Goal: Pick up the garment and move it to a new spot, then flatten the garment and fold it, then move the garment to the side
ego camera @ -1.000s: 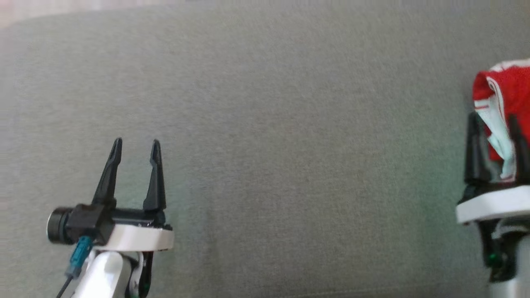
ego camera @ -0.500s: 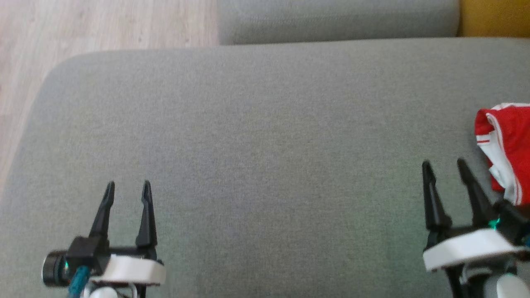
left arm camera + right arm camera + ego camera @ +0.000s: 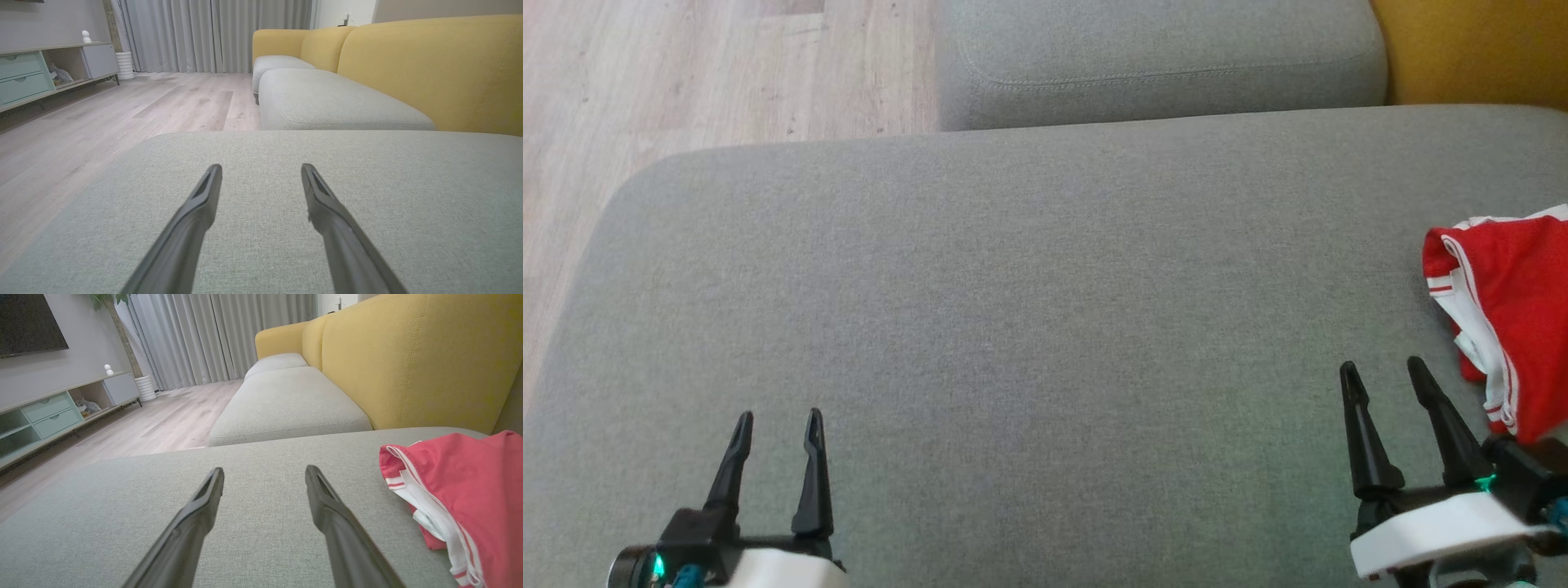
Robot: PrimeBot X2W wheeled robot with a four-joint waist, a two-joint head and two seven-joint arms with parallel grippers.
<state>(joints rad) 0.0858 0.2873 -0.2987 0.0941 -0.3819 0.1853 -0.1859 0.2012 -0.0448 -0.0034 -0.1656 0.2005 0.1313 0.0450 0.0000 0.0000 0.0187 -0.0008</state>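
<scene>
Hovering low over grey cushion (image 3: 1013, 286) | both jaws spread, empty | right jaws beside red garment (image 3: 1511, 302)

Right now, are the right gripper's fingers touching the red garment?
Apart. Right wrist view: grey cushion shows between the garment and both fingers of the right gripper.

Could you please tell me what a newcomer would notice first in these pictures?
The red garment with white trim, bunched at the far right of the grey cushion, stands out first. Then the right gripper, open, just left of it, and the left gripper, open at lower left.
</scene>
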